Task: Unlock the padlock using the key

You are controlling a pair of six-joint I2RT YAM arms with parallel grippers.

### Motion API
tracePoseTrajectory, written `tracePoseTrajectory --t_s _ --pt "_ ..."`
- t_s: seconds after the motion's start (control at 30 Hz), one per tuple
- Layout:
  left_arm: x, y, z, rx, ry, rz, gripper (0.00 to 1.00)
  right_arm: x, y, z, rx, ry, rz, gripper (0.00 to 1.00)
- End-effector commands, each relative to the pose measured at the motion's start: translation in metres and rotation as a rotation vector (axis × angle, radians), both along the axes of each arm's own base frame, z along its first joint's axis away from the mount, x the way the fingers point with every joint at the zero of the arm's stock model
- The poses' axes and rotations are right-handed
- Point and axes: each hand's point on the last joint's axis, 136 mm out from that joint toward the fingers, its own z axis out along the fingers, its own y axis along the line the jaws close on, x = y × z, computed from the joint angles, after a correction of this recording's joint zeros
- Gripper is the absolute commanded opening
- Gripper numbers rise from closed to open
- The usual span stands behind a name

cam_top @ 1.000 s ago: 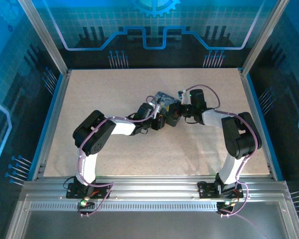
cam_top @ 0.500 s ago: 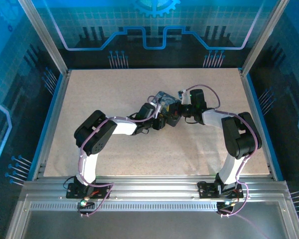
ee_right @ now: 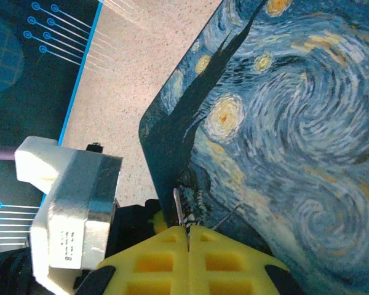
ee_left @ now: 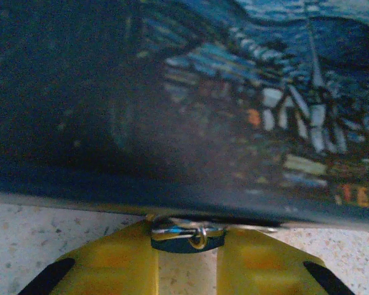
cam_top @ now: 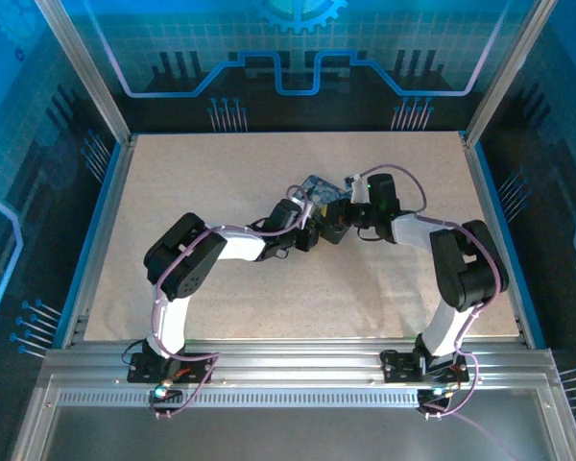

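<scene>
Just above the padlock (ee_left: 187,238), dark-blue starry-print tin (ee_left: 234,110).

Robot lab: alu-frame cell (cam_top: 298,370) w/ blue panels (cam_top: 298,58).

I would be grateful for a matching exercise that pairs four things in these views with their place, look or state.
Things:
1. tin
2. key
3. padlock
4. table

Descriptions:
a. speckled beige
b. at the tips of the left gripper
c. swirly night-sky print
d. pinched in the shut right gripper

Pairs: 1-c, 2-d, 3-b, 4-a
</scene>
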Motion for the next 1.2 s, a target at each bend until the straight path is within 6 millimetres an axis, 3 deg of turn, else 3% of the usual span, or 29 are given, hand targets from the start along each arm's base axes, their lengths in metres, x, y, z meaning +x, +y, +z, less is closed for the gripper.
tracePoseTrajectory --t_s 0.0,0.27,0.53,0.8,1.17 --pt "-0.013 -0.003 0.023 -0.013 -0.008 -0.020 0.20 -0.001 -0.010 0.030 -0.004 -0.092 -0.011 0.00" --pt "-0.037 -0.004 0.040 -0.068 0.124 -0.013 0.19 -0.037 -0.030 0.050 -0.055 -0.181 -0.034 0.00" --pt "-0.059 -0.009 0.054 -0.139 0.288 0.009 0.16 -0.092 -0.038 0.044 -0.084 -0.294 -0.025 0.00" --pt "-0.070 -0.011 0.065 -0.199 0.424 0.074 0.16 -0.133 -0.022 0.023 -0.160 -0.405 0.031 0.00" --pt "-0.078 -0.013 0.074 -0.271 0.506 0.116 0.14 -0.156 -0.005 -0.014 -0.259 -0.476 0.089 0.00"
